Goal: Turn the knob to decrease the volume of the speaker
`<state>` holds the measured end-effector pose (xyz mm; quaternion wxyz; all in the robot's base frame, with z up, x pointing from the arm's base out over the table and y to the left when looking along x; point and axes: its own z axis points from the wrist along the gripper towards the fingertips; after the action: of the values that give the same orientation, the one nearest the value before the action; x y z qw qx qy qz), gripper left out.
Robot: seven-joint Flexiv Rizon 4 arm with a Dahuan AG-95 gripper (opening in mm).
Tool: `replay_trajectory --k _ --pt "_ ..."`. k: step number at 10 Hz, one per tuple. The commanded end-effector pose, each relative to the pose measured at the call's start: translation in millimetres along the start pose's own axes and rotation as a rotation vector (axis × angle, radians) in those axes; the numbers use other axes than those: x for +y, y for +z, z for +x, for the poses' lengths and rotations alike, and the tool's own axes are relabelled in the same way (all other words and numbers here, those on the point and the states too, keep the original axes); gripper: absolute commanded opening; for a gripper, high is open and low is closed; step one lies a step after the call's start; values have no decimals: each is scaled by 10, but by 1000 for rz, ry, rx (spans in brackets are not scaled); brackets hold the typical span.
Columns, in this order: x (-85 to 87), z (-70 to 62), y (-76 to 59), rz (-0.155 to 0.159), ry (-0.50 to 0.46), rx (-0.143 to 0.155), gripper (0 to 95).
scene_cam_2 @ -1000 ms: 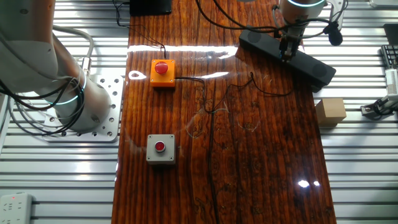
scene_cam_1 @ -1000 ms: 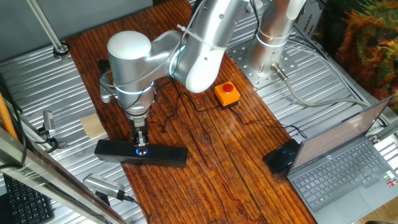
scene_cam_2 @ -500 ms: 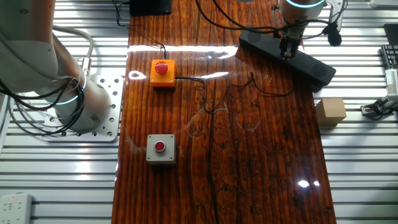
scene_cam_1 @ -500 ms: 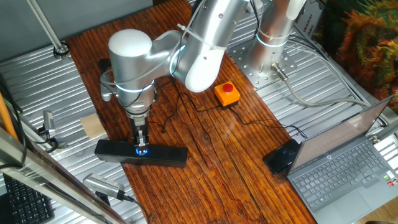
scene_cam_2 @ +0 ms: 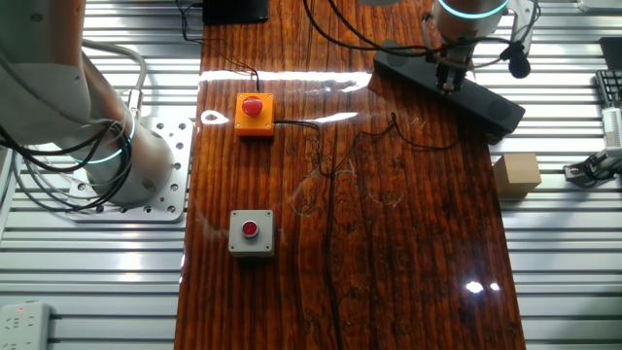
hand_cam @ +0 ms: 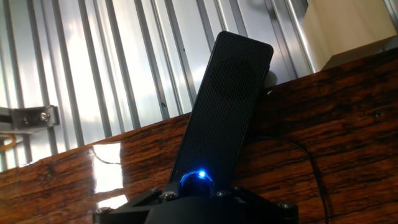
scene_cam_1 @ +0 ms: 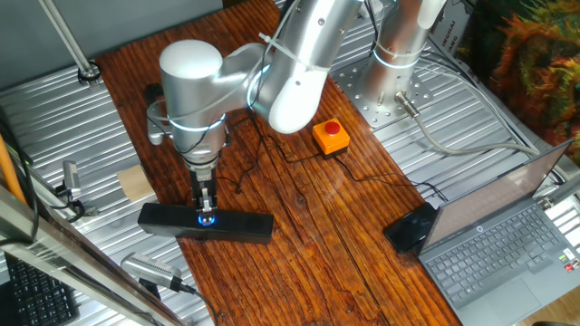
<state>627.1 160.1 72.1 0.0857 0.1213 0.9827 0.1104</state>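
Note:
The speaker (scene_cam_1: pixel 240 226) is a long slim black bar lying at the wooden table's edge; it also shows in the other fixed view (scene_cam_2: pixel 486 102) and the hand view (hand_cam: pixel 227 93). The knob (scene_cam_1: pixel 208 219) glows blue on the speaker's top, and in the hand view (hand_cam: pixel 198 177) only its lit ring shows at the bottom edge. My gripper (scene_cam_1: pixel 207 213) points down at a slight tilt with its fingers closed around the knob. In the other fixed view the gripper (scene_cam_2: pixel 446 86) covers the knob. In the hand view the gripper (hand_cam: pixel 198 190) body hides most of the knob.
An orange box with a red button (scene_cam_1: pixel 331 137) and a grey box with a red button (scene_cam_2: pixel 251 231) sit on the table, with a thin cable running from the orange box towards the speaker. A wooden block (scene_cam_1: pixel 136 183) lies beside the speaker. A black mouse-like device (scene_cam_1: pixel 410 226) and a laptop (scene_cam_1: pixel 498 235) are at the right.
The wrist has turned slightly about its vertical axis while the fingers stay on the knob. The speaker has not moved.

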Motion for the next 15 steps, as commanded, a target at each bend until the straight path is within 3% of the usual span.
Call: replay_trajectory --k 1,4,6,15 --pt "-8 5 6 22 -10 8 0" --pt "-7 5 5 13 -33 4 0" --pt "-7 5 5 39 -89 14 0" --pt "-5 4 5 66 -268 25 0"
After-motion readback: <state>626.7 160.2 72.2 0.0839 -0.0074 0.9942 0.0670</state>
